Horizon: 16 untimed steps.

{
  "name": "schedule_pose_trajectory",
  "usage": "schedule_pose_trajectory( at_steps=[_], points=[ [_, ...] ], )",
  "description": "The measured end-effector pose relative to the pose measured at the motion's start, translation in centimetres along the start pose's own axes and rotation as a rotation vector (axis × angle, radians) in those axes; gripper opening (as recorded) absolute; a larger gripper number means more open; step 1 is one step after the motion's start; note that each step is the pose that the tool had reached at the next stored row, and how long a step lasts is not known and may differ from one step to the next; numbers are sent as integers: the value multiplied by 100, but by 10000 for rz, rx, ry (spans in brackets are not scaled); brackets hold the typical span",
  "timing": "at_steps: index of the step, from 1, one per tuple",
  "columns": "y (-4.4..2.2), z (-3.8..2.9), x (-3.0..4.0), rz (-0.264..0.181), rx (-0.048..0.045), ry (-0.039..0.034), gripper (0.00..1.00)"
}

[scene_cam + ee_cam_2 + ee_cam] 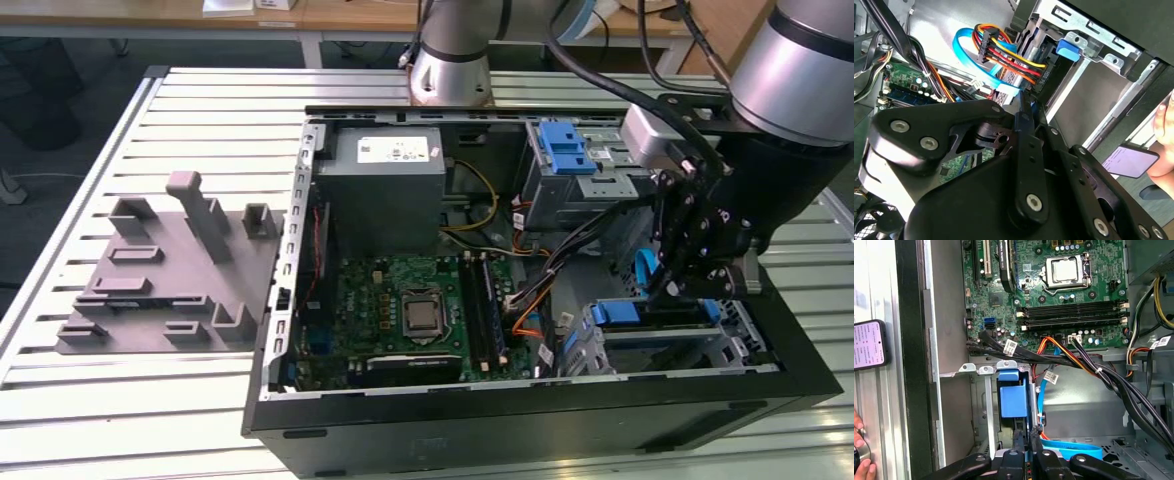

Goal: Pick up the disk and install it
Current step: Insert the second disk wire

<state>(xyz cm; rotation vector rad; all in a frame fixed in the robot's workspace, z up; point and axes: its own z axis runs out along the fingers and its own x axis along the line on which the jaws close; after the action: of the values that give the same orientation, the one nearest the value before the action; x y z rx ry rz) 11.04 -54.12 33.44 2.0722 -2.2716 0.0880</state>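
The disk (654, 312) sits in the lower drive cage (741, 345) at the front corner of the open computer case, on the exterior view's right. Its blue bracket faces up between the cage walls. In the first wrist view the disk (1013, 400) shows its blue face just past my fingertips, inside the silver cage (984, 369). My gripper (694, 290) hangs straight over the disk, its tips close to the bracket. The fingers stand together, shut, in both wrist views (1026, 435) (1023, 100). Whether they touch the bracket is hidden.
Cable bundles (1089, 365) and a blue flat cable (1069, 447) run beside the cage. The motherboard (414, 310), a grey power box (387, 175) and an upper cage with a blue latch (567, 150) share the case. A grey fixture (160, 270) stands outside. A hand (859, 450) and phone (869, 345) are beside the case.
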Motion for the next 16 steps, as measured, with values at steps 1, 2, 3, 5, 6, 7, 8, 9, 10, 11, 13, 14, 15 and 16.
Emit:
schedule_pose_trajectory(
  at_steps=[1, 2, 3, 5, 6, 7, 8, 9, 10, 11, 13, 14, 15, 16],
  points=[
    [0, 1, 0, 0, 0, 0, 16],
    [0, 2, 0, 0, 0, -2, 16],
    [0, 4, 0, 1, -1, -4, 16],
    [-1, 14, 4, 1, -1, -12, 16],
    [-1, 16, 5, 1, -1, -12, 16],
    [-1, 18, 5, 1, -1, -12, 16],
    [-1, 20, 6, 1, -1, -12, 16],
    [-1, 22, 7, 1, -1, -13, 16],
    [-1, 25, 9, 1, -1, -13, 16],
    [-1, 28, 9, 1, -1, -13, 16],
    [-1, 41, 9, 2, -1, -13, 16],
    [-1, 47, 9, 2, -1, -10, 16],
    [-1, 53, 9, 2, -1, -8, 16],
    [-2, 58, 9, 2, -1, -4, 16]
  ],
)
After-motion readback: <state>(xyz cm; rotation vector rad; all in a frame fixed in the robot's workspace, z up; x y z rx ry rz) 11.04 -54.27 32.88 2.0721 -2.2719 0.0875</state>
